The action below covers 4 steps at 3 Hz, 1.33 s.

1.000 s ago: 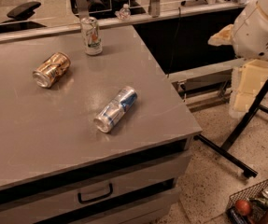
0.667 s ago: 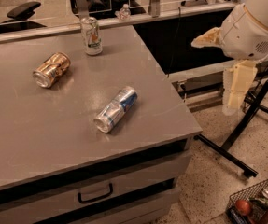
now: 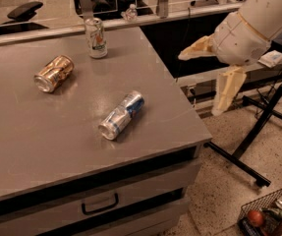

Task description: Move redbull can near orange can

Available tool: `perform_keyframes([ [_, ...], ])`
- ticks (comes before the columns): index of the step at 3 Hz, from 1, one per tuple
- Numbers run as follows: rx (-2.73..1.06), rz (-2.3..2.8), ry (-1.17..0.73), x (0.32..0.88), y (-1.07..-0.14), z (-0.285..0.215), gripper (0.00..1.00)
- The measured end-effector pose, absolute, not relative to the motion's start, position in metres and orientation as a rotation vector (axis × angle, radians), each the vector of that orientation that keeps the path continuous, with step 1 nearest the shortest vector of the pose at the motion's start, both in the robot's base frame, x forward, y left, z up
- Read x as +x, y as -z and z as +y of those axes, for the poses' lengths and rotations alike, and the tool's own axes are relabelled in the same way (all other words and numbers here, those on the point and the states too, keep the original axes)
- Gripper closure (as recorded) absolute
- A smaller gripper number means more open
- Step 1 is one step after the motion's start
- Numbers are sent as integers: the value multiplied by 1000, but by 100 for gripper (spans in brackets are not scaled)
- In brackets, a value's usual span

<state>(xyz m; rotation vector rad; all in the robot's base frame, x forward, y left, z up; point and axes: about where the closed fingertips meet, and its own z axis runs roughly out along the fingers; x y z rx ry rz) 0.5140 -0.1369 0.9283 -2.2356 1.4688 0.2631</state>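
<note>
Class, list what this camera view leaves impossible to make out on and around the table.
- White can: label wording too small, camera view.
- Basket: cut by camera view's lower-right edge; contents blurred.
- Pincer, open, right of the table: arm cut by the top-right edge.

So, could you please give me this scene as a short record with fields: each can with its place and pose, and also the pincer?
redbull can: lying on its side, front right part of the table
orange can: lying on its side, back left part, apart from the redbull can
white can: upright, near the back edge
pincer: in the air beyond the table's right edge, open, holding nothing
task state: the two cans are not yet near each other
</note>
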Motion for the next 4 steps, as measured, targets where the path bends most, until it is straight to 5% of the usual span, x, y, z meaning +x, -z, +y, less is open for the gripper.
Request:
perform_keyframes([
  [1,-2229,1469,-256,516,-928,-135,19],
  [2,-2246,1430,-275,524,-926,-127,0],
  [4,-2309,1283,-391,572,-906,-94,0],
])
